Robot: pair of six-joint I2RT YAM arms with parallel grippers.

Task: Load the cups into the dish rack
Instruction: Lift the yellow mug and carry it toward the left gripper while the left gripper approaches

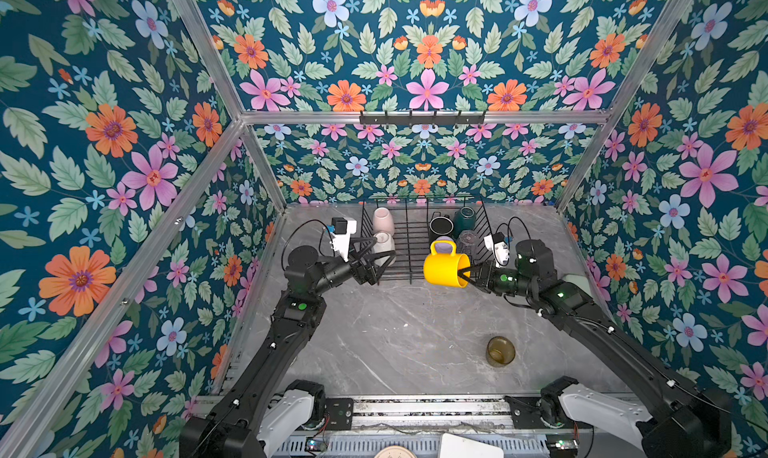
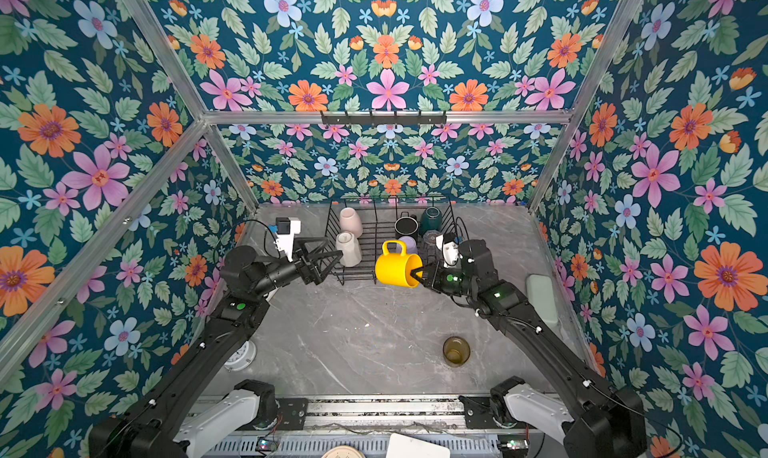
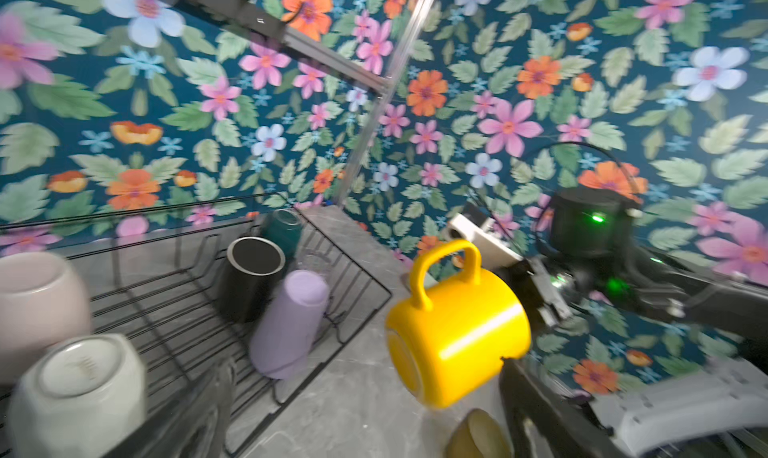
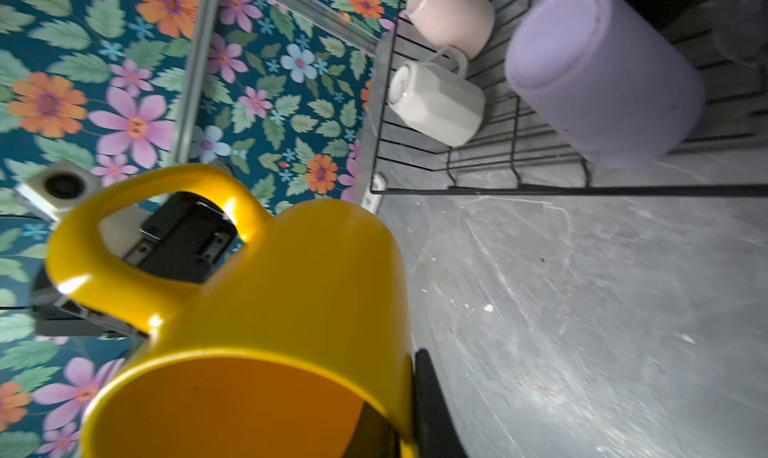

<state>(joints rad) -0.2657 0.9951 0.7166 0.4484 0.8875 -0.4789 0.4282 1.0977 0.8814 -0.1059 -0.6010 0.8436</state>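
A: What's on the left?
B: The left gripper [image 1: 380, 264], jaws spread wide and holding nothing, sits at the near left corner of the black wire dish rack [image 1: 409, 264], just beside the upside-down white ceramic mug [image 1: 383, 247]. Behind that mug stands the pale pink mug [image 1: 383, 220], also inverted.

A: And inside the rack's right half?
B: A black mug with a steel rim [image 1: 440, 226], a dark green mug [image 1: 464, 221], a clear glass [image 1: 468, 240] and a lavender tumbler [image 3: 286, 321] leaning bottom-up.

A: The right arm?
B: The right gripper [image 1: 465, 275] is clamped on the rim of the glossy yellow mug [image 1: 444, 269], held sideways above the rack's near edge, handle up.

A: Anything outside the rack?
B: An amber-brown glass [image 1: 500, 350] stands upright on the grey marble tabletop [image 1: 395, 343], near right, well apart from the rack.
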